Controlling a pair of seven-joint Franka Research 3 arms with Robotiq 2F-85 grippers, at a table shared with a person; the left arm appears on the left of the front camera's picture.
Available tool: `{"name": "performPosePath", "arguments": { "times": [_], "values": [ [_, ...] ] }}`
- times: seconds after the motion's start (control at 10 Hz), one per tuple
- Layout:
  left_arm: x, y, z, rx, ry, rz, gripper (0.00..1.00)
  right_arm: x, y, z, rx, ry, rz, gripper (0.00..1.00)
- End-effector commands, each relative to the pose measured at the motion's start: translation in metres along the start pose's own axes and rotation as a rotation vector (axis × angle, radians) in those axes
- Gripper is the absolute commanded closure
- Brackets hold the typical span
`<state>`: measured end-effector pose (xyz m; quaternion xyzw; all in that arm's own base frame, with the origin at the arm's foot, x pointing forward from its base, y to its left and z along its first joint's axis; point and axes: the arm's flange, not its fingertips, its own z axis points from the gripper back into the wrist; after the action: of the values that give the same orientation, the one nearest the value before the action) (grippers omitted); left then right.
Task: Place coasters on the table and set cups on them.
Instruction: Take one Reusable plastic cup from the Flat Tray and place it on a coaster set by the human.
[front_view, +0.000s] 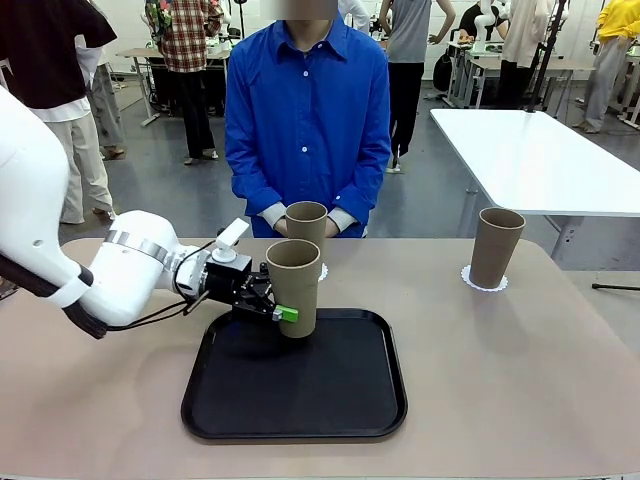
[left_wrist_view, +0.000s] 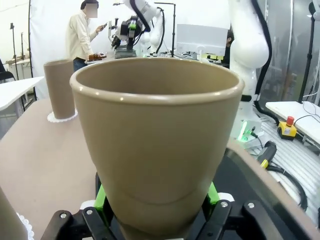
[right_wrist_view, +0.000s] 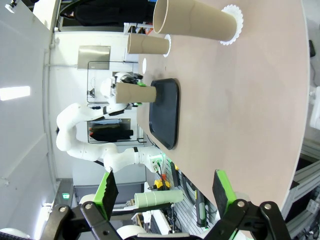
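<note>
My left gripper (front_view: 288, 310) is shut on the lower part of a tan cup (front_view: 293, 285), which stands upright over the far part of the black tray (front_view: 300, 400). In the left wrist view this cup (left_wrist_view: 157, 145) sits between the green pads (left_wrist_view: 102, 198) of the gripper (left_wrist_view: 157, 200). A second cup (front_view: 306, 224) stands on a white coaster (front_view: 322, 270) behind it, in front of the person. A third cup (front_view: 496, 246) stands on a coaster (front_view: 484, 283) at the far right of the table (front_view: 500, 380). My right gripper (right_wrist_view: 166, 192) is open and holds nothing, away from the cups (right_wrist_view: 195, 20).
A person in a blue shirt (front_view: 305, 120) stands at the table's far side with hands (front_view: 275, 225) together behind the middle cup. A white table (front_view: 530, 160) stands at the back right. Bare tabletop lies left and right of the tray.
</note>
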<state>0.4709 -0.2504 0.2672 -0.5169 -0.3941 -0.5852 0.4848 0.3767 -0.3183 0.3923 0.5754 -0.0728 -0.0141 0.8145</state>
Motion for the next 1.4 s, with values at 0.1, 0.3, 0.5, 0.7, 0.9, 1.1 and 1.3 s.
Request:
{"name": "performPosePath", "arguments": {
  "times": [0.1, 0.3, 0.5, 0.7, 0.9, 1.1, 1.3],
  "values": [
    [0.094, -0.026, 0.028, -0.009, -0.009, 0.062, 1.00, 0.000, 0.001, 0.000, -0.003, -0.001, -0.007, 0.00],
    [0.131, -0.034, 0.041, 0.032, -0.004, 0.049, 1.00, 0.000, 0.001, 0.000, -0.003, -0.001, -0.007, 0.00],
    [0.153, -0.041, 0.045, 0.068, 0.012, 0.022, 1.00, 0.000, 0.001, 0.000, -0.003, -0.001, -0.007, 0.00],
    [0.153, -0.053, 0.048, 0.084, 0.027, -0.013, 1.00, 0.000, 0.001, 0.000, -0.003, -0.001, -0.007, 0.00],
    [0.161, -0.037, 0.048, 0.058, -0.008, 0.013, 1.00, 0.000, 0.001, 0.000, -0.003, -0.001, -0.007, 0.00],
    [0.158, -0.041, 0.049, 0.066, -0.001, 0.012, 0.16, 0.000, 0.001, 0.000, -0.003, -0.001, -0.007, 0.00],
    [0.138, -0.005, 0.128, 0.130, -0.041, 0.060, 0.16, 0.000, 0.001, 0.000, -0.003, -0.001, -0.007, 0.00]
  ]
}}
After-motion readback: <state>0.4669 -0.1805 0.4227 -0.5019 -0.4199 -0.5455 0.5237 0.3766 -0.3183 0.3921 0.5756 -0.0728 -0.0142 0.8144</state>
